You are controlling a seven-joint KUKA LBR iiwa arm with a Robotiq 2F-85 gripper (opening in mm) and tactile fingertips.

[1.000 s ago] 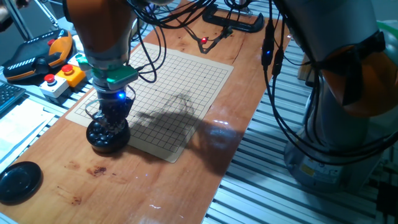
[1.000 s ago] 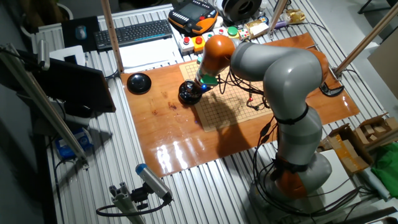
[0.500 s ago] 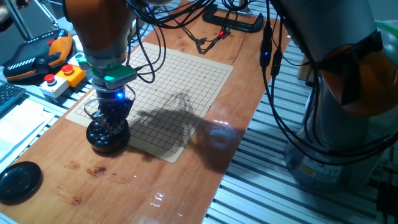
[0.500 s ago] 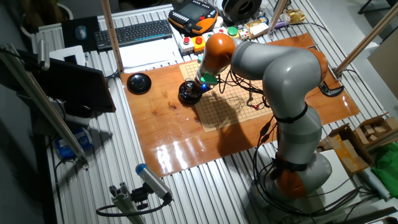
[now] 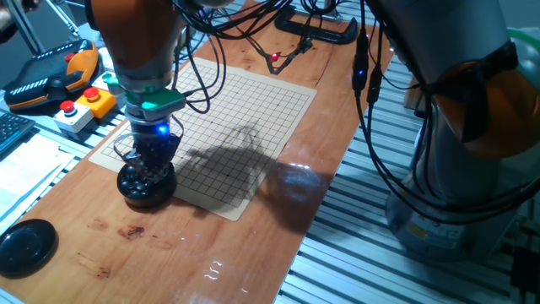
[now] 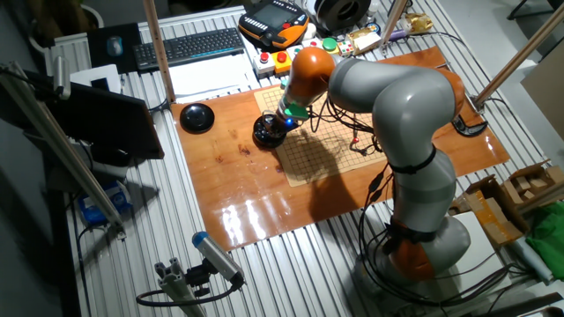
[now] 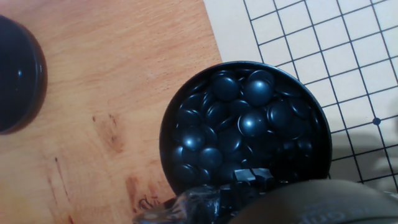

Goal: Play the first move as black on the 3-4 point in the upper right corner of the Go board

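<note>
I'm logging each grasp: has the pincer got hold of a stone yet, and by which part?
It cannot be told. The pincer is down in the bowl of black stones, but no view makes clear whether its tips hold a stone, so any hold is unseen.

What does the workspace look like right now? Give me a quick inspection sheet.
Surface: wooden tabletop, glare patches.
Job's things: beige gridded Go board, no stone seen on it; round black bowl of glossy black stones overlapping the board's edge.
Clutter: round black lid, black clamp.
Gripper: gripper down in the bowl; jaws shut.
Cables: black cables hang beside the board.
Surroundings: keyboard, orange pendant, button box.
</note>
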